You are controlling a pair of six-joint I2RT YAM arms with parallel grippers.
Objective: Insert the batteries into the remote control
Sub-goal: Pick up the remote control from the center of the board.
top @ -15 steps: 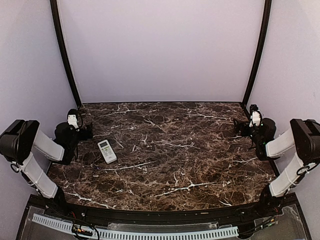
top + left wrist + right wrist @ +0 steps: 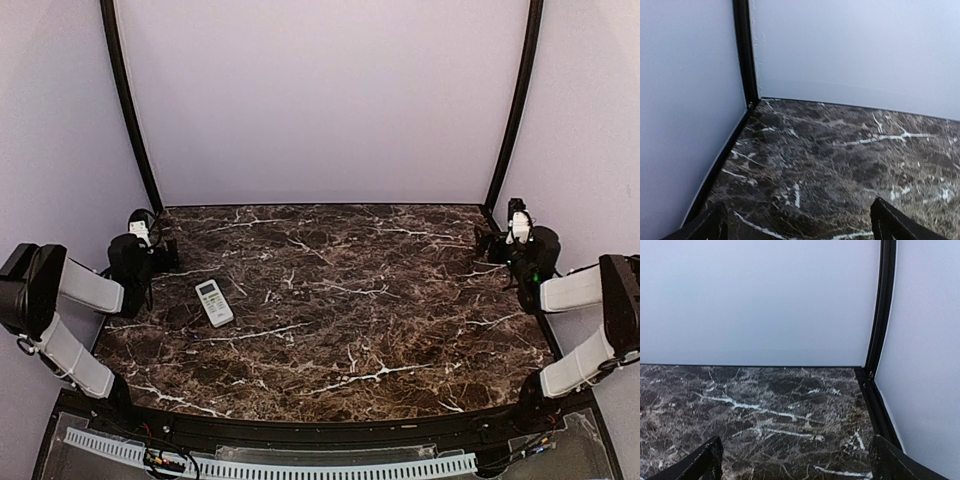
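The left arm is folded at the elbow beside the table's left edge. Its forearm reaches toward the far left corner, where the left gripper hangs low over the dark brown, white-veined marble-pattern tabletop. In the left wrist view its black fingers appear only at the bottom corners. They are spread wide, with bare marble between them and nothing held.

The right arm mirrors this pose on the other side, with the right gripper close to the far right corner. Its black fingers also stand far apart and hold nothing. Each wrist camera faces a pale lilac wall and a black corner post.

The small white rectangular plastic remote control lies flat and face up on the left part of the tabletop. It is near the left gripper but not touching it, lying a little nearer the arm bases and toward the centre, and it is well apart from the right gripper. Its dark grey display window is at the far end, with rows of small buttons below. Its long axis is slightly slanted, with the display end leaning left.
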